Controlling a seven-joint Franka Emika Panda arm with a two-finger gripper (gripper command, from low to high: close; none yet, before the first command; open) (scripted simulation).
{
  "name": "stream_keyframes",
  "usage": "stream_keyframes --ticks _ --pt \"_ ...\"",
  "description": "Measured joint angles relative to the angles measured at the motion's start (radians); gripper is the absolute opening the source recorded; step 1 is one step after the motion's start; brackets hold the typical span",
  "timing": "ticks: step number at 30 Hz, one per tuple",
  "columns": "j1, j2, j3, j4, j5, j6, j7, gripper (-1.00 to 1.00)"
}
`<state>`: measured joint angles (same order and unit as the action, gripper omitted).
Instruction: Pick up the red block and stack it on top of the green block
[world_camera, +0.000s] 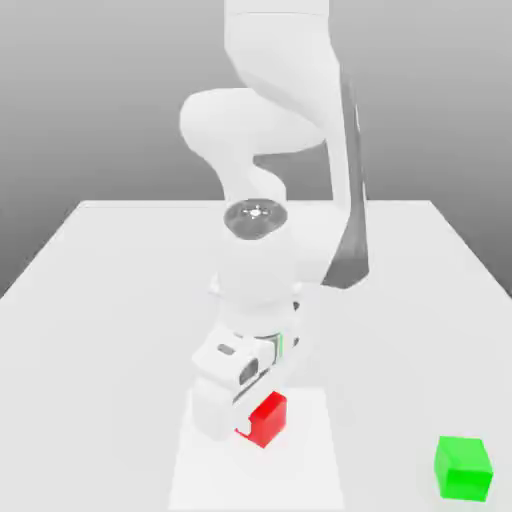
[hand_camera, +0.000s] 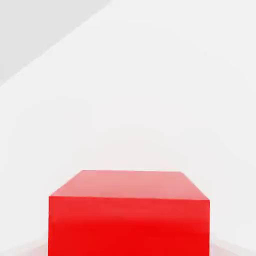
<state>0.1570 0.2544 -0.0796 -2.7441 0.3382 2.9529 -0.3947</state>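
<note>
Sim test bench, not a real room: plain white table (world_camera: 120, 300) on an empty grey gradient backdrop, flat-shaded white arm (world_camera: 270, 130), and two plain cubes, red block (world_camera: 268, 419) and green block (world_camera: 463, 467).

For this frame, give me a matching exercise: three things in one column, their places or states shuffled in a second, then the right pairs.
Things:
1. small glossy red cube
2. small bright-green cube
3. white robot hand

Places:
A. alone on the white table, near the corner at the exterior view's lower right
B. lowered to the table, right beside the red cube
C. on the table at the hand, close before the hand camera

Pairs: 1-C, 2-A, 3-B
</note>
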Motion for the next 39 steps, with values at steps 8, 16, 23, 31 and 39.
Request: stream_keyframes --ticks 8,16,23,31,39 --pt "-0.034 -0.05 0.042 0.002 0.05 -0.086 -0.036 -1.0" --pt "-0.028 -0.133 0.021 -0.013 -0.025 -0.137 0.021 -1.0" --pt "-0.032 -0.222 -0.022 -0.039 -0.222 -0.157 0.165 -1.0" --pt "0.011 -0.202 0.074 0.073 -0.319 -0.231 0.112 -1.0" --pt "0.11 -0.113 0.17 0.267 -0.348 -0.336 -0.061 -1.0"
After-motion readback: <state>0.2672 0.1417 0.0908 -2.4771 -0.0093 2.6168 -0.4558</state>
